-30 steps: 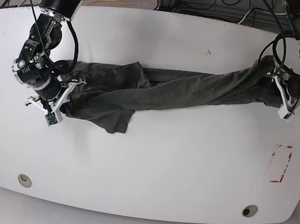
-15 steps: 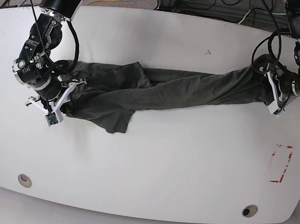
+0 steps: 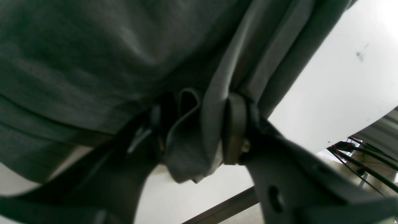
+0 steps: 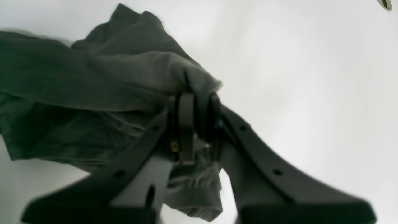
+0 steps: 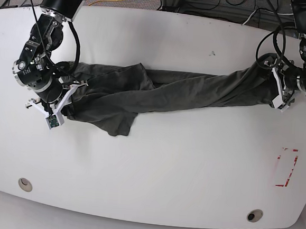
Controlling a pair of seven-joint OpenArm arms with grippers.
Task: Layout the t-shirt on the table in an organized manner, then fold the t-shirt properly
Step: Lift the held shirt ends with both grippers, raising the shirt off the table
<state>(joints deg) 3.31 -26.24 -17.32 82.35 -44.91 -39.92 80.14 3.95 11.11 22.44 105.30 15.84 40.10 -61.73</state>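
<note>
The dark charcoal cloth t-shirt (image 5: 160,91) lies bunched from nine to three o'clock on the glossy white table (image 5: 154,167), unfolded; left gripper (image 3: 199,130) and right gripper (image 4: 197,124) each pinch an end.

The t-shirt (image 5: 160,94) lies stretched across the table (image 5: 154,167) from side to side, a gripper at each end, and a tape rectangle (image 5: 285,167) sits near the table's front-right edge

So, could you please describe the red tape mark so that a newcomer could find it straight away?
Start at the white table and follow the dark t-shirt stretched across it to the left gripper. Below that, near the table's edge, sits the red tape rectangle, the only coloured outline on the bare surface.
</note>
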